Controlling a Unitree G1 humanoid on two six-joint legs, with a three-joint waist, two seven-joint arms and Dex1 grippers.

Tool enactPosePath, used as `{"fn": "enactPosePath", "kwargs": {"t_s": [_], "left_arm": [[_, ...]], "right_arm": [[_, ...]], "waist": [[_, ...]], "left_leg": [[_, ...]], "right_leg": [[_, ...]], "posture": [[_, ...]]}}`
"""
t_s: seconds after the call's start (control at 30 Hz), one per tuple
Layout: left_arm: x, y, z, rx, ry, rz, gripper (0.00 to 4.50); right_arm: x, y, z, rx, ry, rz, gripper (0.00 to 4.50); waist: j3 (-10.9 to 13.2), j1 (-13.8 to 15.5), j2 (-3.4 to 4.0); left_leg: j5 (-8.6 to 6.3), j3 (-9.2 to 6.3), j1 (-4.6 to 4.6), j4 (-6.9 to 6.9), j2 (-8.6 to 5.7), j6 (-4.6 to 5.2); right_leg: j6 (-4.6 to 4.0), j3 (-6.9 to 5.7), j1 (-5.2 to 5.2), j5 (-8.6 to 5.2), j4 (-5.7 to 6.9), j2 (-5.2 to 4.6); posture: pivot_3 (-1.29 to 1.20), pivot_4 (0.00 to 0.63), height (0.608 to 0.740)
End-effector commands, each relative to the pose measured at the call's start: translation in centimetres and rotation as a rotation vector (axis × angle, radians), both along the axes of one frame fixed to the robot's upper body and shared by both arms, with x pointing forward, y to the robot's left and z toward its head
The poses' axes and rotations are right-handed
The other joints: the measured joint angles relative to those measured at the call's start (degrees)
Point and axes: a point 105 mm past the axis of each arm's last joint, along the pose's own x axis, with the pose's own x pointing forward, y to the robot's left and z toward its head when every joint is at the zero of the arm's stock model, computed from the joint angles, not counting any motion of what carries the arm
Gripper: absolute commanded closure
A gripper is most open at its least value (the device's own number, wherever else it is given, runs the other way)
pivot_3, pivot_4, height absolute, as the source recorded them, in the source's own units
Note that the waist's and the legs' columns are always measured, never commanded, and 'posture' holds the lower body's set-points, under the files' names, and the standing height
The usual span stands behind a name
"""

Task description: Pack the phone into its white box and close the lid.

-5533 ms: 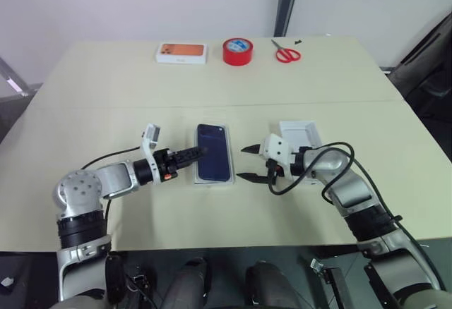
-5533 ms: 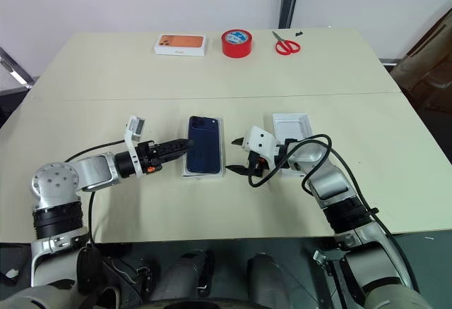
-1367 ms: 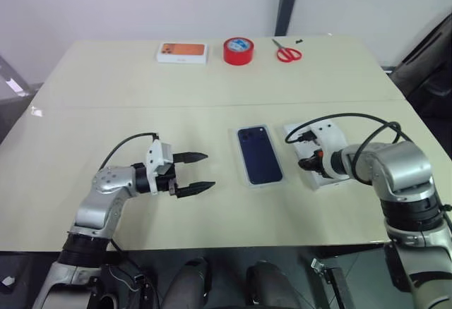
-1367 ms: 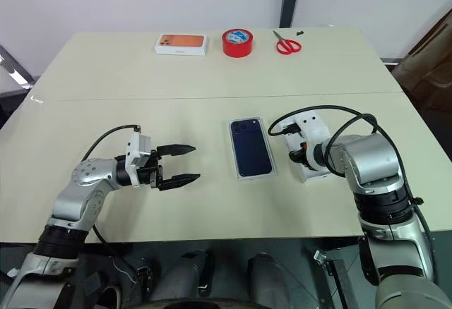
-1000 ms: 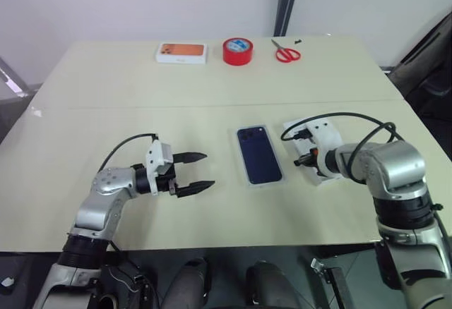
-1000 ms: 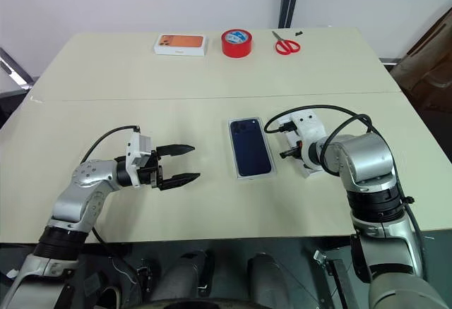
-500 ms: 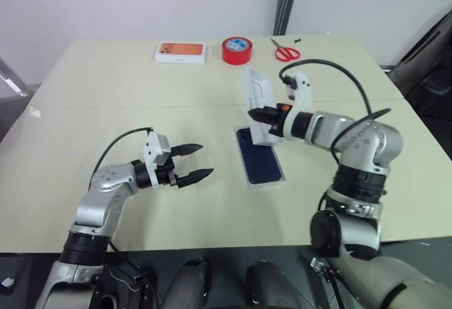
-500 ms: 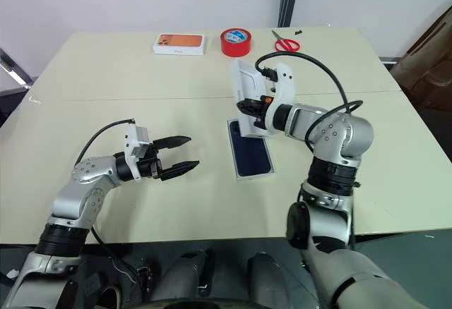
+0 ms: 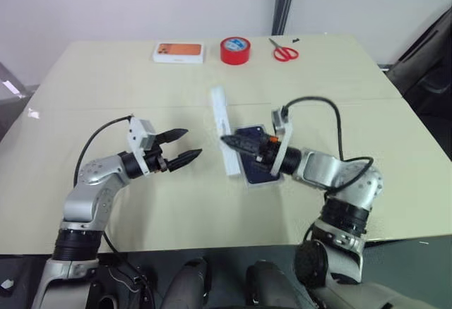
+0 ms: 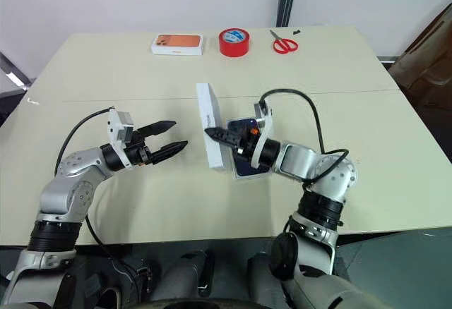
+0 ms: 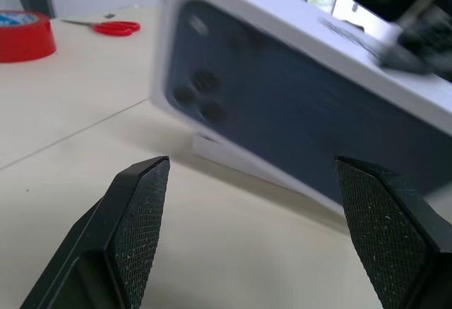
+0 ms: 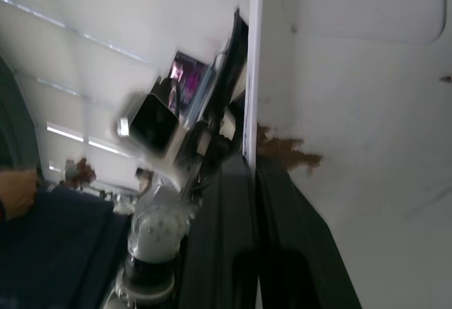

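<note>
The dark navy phone (image 10: 247, 168) lies in the shallow white box (image 10: 235, 175) at the table's middle. The lid (image 9: 224, 132) stands on edge in the air just left of the box, and my right gripper (image 9: 227, 141) is shut on its wall; the right wrist view shows the fingers (image 12: 233, 203) pinching that wall beside the plain white inside (image 12: 353, 111). My left gripper (image 9: 192, 142) is open, level and a short way left of the lid. In its wrist view the lid's printed outer face (image 11: 296, 104) lies ahead of the open fingers (image 11: 141, 210).
Along the table's far edge lie a white box with an orange picture (image 9: 178, 52), a red tape roll (image 9: 235, 50) and red-handled scissors (image 9: 285, 53). A seam runs across the table behind the grippers.
My right gripper has lifted the lid off the table to the right of the phone, carried it over the phone to its left and turned it on edge. My left gripper has risen slightly toward it.
</note>
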Motion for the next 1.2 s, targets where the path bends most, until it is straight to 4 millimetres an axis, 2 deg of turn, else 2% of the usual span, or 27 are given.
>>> {"fn": "enactPosePath", "kwargs": {"t_s": [0.03,0.1,0.27,0.3,0.53,0.63,0.83,0.87,1.0,1.13,1.2], "left_arm": [[-1.0,-1.0,0.6,-0.016,-0.004,-0.060,0.86],[-1.4,-1.5,0.0,-0.021,0.025,-0.082,1.44],[-2.3,-3.2,-1.7,-0.011,0.067,-0.127,4.05],[-2.3,-3.5,-1.9,-0.007,0.063,-0.124,4.46],[-1.1,-5.5,-2.5,-0.029,0.054,-0.100,4.46],[-0.5,-7.1,-2.4,-0.037,0.042,-0.107,4.50],[0.3,-8.7,-2.6,-0.042,0.040,-0.136,4.50],[0.5,-9.1,-2.7,-0.043,0.041,-0.137,4.50],[0.9,-10.0,-3.0,-0.031,0.053,-0.152,4.50],[1.5,-8.3,-2.7,-0.022,0.055,-0.123,4.50],[1.8,-7.6,-2.7,0.000,0.041,-0.100,4.50]], "right_arm": [[-1.5,0.5,0.4,-0.005,-0.027,0.073,4.49],[-1.1,0.3,0.2,-0.014,-0.008,0.060,4.50],[-0.4,0.3,-0.5,-0.050,0.037,0.029,4.50],[-0.2,0.2,-0.5,-0.067,0.034,0.016,4.50],[2.3,-1.3,-0.4,-0.105,0.044,-0.113,4.50],[3.4,-2.7,-0.6,-0.108,0.061,-0.181,3.56],[5.0,-5.8,1.4,-0.129,-0.056,-0.300,0.47],[5.7,-7.0,1.4,-0.161,-0.085,-0.355,0.04],[7.7,-10.6,2.4,-0.215,-0.182,-0.509,0.04],[7.7,-11.1,1.5,-0.412,-0.326,-0.535,0.04],[7.8,-11.1,0.9,-0.493,-0.400,-0.530,0.58]], "waist": [[0.0,0.0,0.00],[0.0,0.0,0.02],[0.0,0.1,0.04],[0.0,0.2,0.04],[0.0,0.5,0.03],[0.0,0.4,0.04],[0.0,0.4,0.04],[0.0,0.4,0.04],[0.0,0.5,0.03],[0.0,0.1,0.03],[0.0,0.1,0.04]], "left_leg": [[0.00,0.00,0.00,0.01,0.00,0.01],[0.00,0.00,0.00,0.01,0.00,0.01],[0.00,0.00,0.01,0.00,0.03,0.01],[0.00,0.01,0.01,0.01,0.03,0.01],[-0.02,0.00,0.01,0.09,0.02,0.06],[-0.03,0.03,0.02,0.10,0.02,0.07],[-0.03,0.06,0.01,0.11,0.03,0.08],[-0.03,0.06,0.01,0.11,0.03,0.08],[-0.05,0.08,0.00,0.14,0.02,0.12],[-0.05,0.10,0.01,0.11,0.10,0.11],[-0.05,0.13,0.01,0.12,0.15,0.11]], "right_leg": [[0.00,0.00,0.01,0.00,0.00,0.00],[0.00,0.00,0.01,0.00,-0.01,0.00],[0.00,0.00,0.03,0.00,-0.01,0.02],[0.00,0.01,0.04,0.00,-0.02,0.02],[0.00,-0.04,0.13,0.00,-0.08,0.02],[0.00,-0.04,0.15,0.00,-0.08,0.02],[0.01,-0.04,0.15,0.00,-0.08,0.05],[0.01,-0.04,0.15,0.00,-0.08,0.05],[0.02,-0.05,0.19,-0.01,-0.11,0.05],[0.02,-0.03,0.14,-0.01,-0.09,0.11],[0.02,-0.01,0.13,0.00,-0.09,0.14]], "posture": [[0.00,0.150,0.734],[0.00,0.150,0.734],[0.00,0.150,0.734],[0.00,0.150,0.734],[0.00,0.150,0.734],[0.00,0.150,0.734],[0.00,0.150,0.734],[0.00,0.150,0.734],[0.00,0.150,0.734],[0.00,0.150,0.734],[0.00,0.150,0.734]]}}
